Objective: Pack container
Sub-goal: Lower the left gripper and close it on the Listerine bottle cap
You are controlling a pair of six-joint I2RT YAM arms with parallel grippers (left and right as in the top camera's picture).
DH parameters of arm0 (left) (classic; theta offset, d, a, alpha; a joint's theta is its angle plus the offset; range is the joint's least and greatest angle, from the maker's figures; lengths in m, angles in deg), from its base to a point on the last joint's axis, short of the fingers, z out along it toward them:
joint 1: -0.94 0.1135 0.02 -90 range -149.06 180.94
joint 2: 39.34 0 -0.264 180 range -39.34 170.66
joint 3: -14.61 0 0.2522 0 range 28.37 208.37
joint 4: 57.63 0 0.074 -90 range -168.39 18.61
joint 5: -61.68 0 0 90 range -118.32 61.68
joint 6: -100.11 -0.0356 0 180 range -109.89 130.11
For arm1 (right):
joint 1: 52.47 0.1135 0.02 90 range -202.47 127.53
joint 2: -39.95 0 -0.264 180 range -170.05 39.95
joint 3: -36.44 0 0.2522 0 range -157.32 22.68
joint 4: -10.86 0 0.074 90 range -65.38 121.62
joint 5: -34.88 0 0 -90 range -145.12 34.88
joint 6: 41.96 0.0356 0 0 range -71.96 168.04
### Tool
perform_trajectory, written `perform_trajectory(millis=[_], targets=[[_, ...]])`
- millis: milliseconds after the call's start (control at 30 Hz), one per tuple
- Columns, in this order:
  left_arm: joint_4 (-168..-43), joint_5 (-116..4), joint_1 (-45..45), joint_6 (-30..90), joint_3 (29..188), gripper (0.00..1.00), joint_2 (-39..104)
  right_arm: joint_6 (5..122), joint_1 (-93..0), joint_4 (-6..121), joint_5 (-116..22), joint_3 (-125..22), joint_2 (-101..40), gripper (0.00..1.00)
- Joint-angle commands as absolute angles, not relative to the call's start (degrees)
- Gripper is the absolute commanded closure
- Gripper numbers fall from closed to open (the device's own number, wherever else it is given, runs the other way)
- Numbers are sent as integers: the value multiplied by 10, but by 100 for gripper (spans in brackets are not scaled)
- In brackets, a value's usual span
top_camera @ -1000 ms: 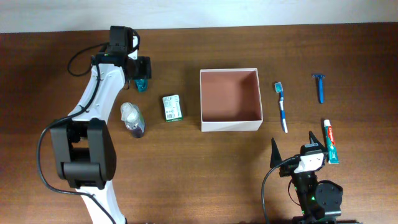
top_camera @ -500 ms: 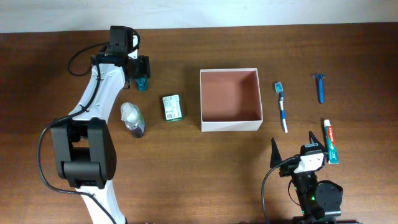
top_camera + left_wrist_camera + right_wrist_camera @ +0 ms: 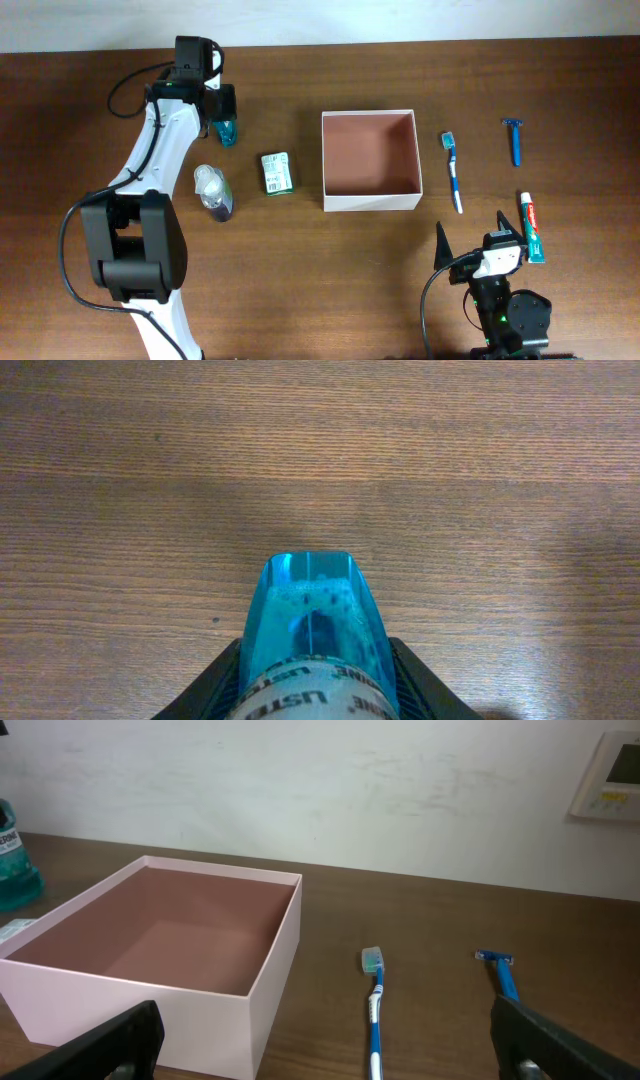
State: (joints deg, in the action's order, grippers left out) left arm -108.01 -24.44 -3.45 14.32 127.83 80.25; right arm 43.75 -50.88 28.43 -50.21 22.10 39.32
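Observation:
The container [image 3: 371,201] is a square white box with a pinkish-brown inside, at the table's middle; it also shows in the right wrist view [image 3: 272,1010]. My left gripper [image 3: 224,110] is at the far left, shut on a blue mouthwash bottle [image 3: 227,130]. The left wrist view shows that bottle [image 3: 312,610] between the jaws [image 3: 315,665] over bare wood. My right gripper [image 3: 471,236] is open and empty near the front edge, right of the container, and its jaws [image 3: 335,1060] face the far edge.
A green box [image 3: 277,172] and a clear pump bottle [image 3: 213,192] lie left of the container. A blue toothbrush [image 3: 453,172], a blue razor [image 3: 514,140] and a toothpaste tube [image 3: 532,226] lie to its right. The toothbrush [image 3: 375,1010] and razor [image 3: 500,975] show ahead of my right gripper.
My left gripper with the mouthwash bottle has shifted slightly toward the far edge. The right arm has not moved.

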Motion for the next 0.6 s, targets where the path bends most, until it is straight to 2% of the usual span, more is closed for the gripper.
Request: perform_trajectory(millis=[0, 133, 233, 367, 467, 567], targets=[[-1084, -240, -30, 144, 1291, 69, 815, 440, -510, 287, -509, 224, 397, 1], [-1085, -240, -30, 144, 1291, 78, 815, 440, -510, 288, -509, 224, 397, 2], [-1087, -240, -30, 144, 1291, 91, 814, 440, -510, 287, -509, 224, 397, 2], [-1090, -244, -30, 144, 1303, 92, 801, 440, -510, 287, -509, 224, 397, 2], [-1105, -260, -30, 144, 1334, 98, 782, 440, -510, 288, -509, 224, 397, 2], [-1131, -292, -32, 144, 1371, 99, 756, 440, -510, 287, -509, 224, 397, 1]])
